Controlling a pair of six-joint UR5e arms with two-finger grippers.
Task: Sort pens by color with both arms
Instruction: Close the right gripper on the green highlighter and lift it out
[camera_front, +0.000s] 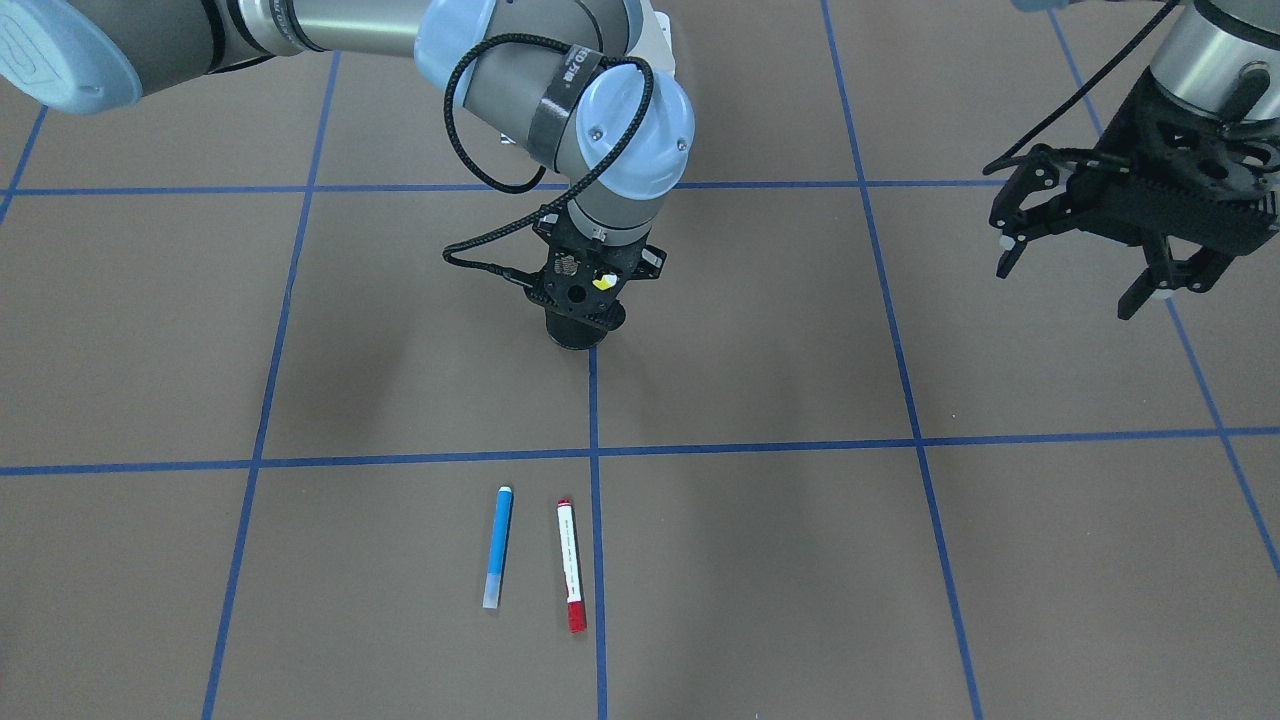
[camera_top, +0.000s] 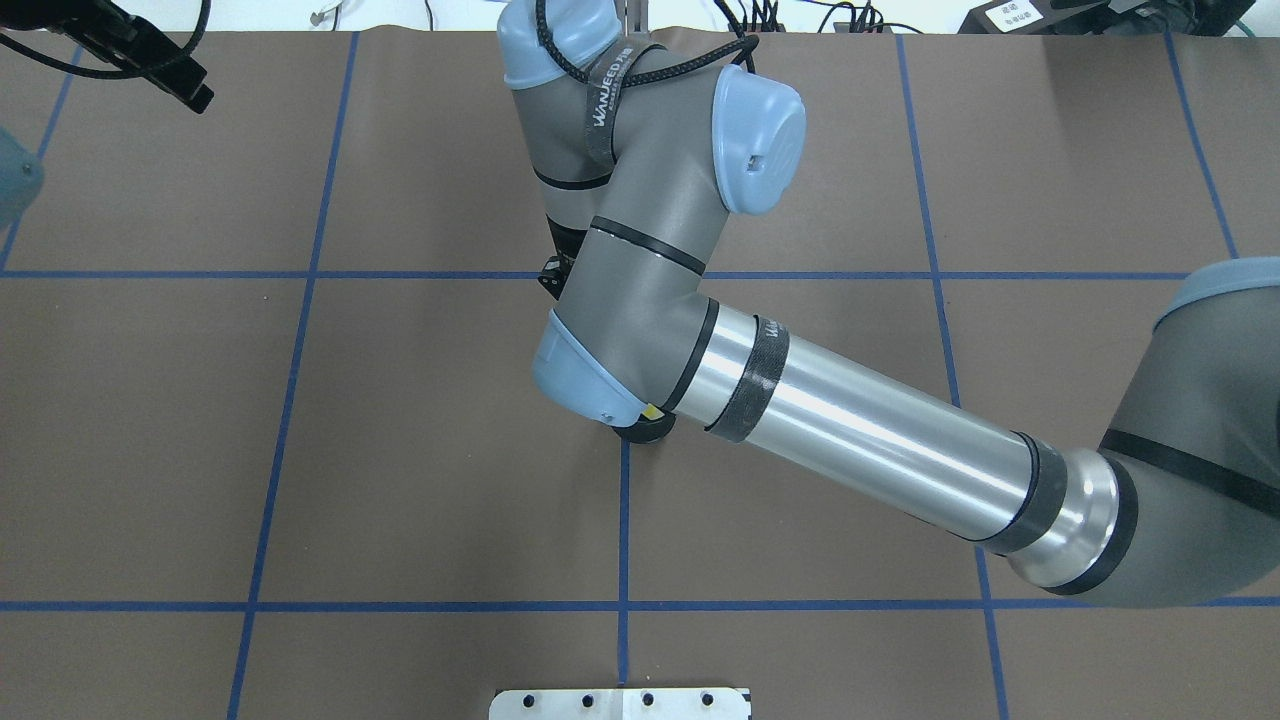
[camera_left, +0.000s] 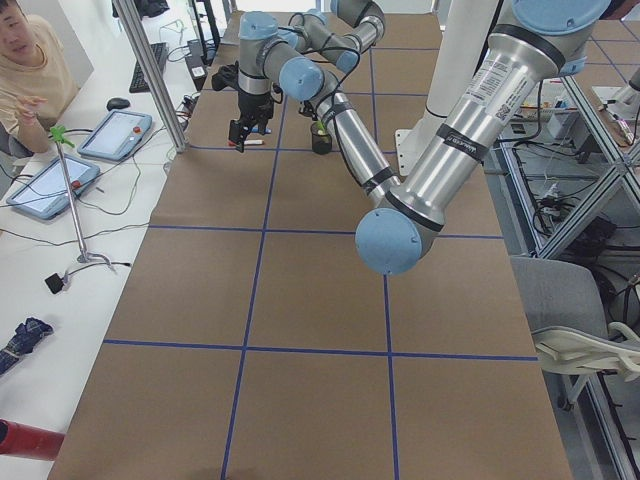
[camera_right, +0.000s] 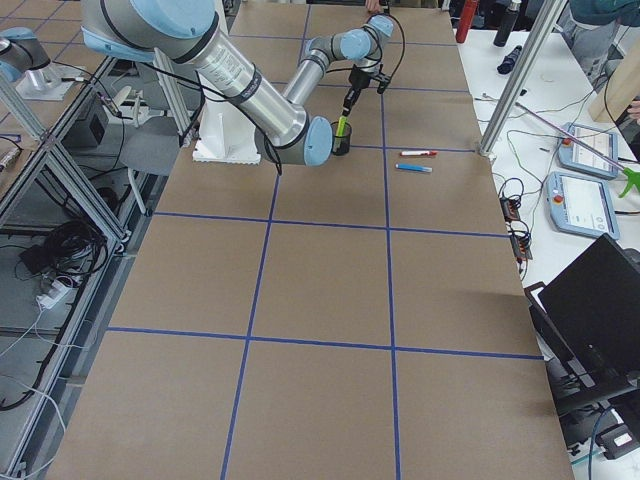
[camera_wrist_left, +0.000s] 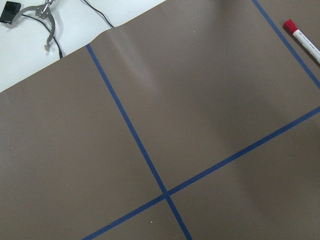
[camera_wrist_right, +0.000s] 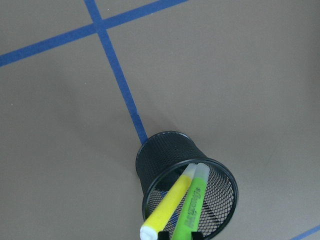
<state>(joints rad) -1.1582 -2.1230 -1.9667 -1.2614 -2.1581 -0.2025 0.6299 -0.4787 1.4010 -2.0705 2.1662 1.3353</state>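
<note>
A blue pen (camera_front: 498, 546) and a white pen with red caps (camera_front: 570, 565) lie side by side on the brown table, near the operators' edge. A yellow pen (camera_wrist_right: 167, 205) and a light green pen (camera_wrist_right: 190, 210) stand tilted in the black mesh cup (camera_wrist_right: 150, 165). My right gripper (camera_front: 583, 305) is directly over the cup, and its fingertips sit close on either side of the green pen's top. My left gripper (camera_front: 1075, 285) hangs open and empty above the table, off to the side of the cup. The left wrist view catches only the red cap (camera_wrist_left: 300, 37) and part of the white barrel.
Blue tape lines divide the brown table cover into squares. The right arm's forearm (camera_top: 860, 430) stretches across the middle of the table. The white base plate (camera_top: 620, 702) sits at the robot's edge. A person (camera_left: 30, 60) sits at the side desk with tablets.
</note>
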